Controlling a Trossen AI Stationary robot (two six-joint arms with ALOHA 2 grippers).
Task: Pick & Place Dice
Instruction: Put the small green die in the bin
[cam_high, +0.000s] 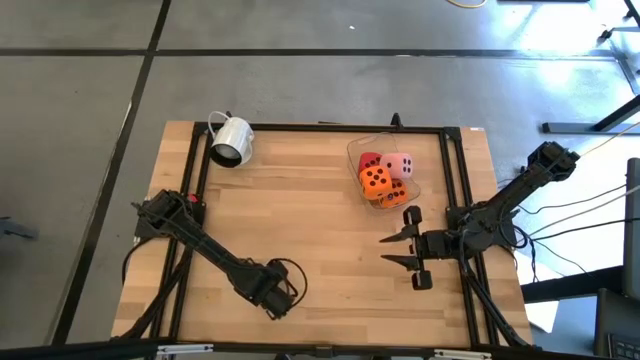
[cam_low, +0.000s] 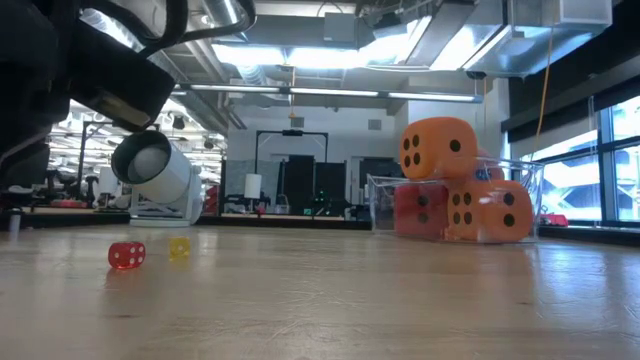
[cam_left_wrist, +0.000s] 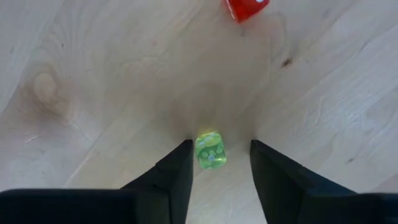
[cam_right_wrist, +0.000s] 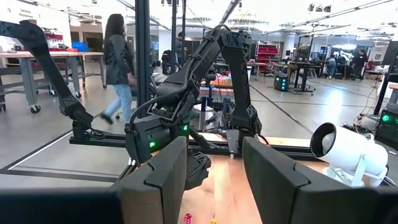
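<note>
The left gripper (cam_left_wrist: 219, 148) was down at the worktop (cam_high: 320, 230) near its front edge, towards the front-left corner. Its fingers (cam_left_wrist: 177, 168) were partly open and straddled a small yellow-green die (cam_left_wrist: 210, 151). 1 finger was touching or just beside the die, and a clear gap showed at the other, so nothing was clamped yet. A small red die (cam_left_wrist: 247, 9) lay near it, further out on the bare wood.

The 4 foam dice (cam_high: 385, 178) were well apart from that gripper, heaped in a clear plastic tub (cam_high: 352, 150) near the far edge, towards the far-right corner. 1 orange die (cam_low: 438, 150) sat on top, a red one (cam_low: 418, 210) and the second orange one (cam_low: 490, 210) were below, and the pink one (cam_high: 400, 165) was at the far side. A white lamp stood on its base near the far-left corner.

The right gripper (cam_high: 400, 250) waited near the right edge, in front of the tub, with its fingers partly open and empty.

The foam dice looked light and squashy. They would probably give under the pads and not slip, so a grip across 2 opposite flat faces of the top orange die seemed best. The small die looked hard, smooth and light, likely to skid or pop out unless it was pinched squarely on its faces.
</note>
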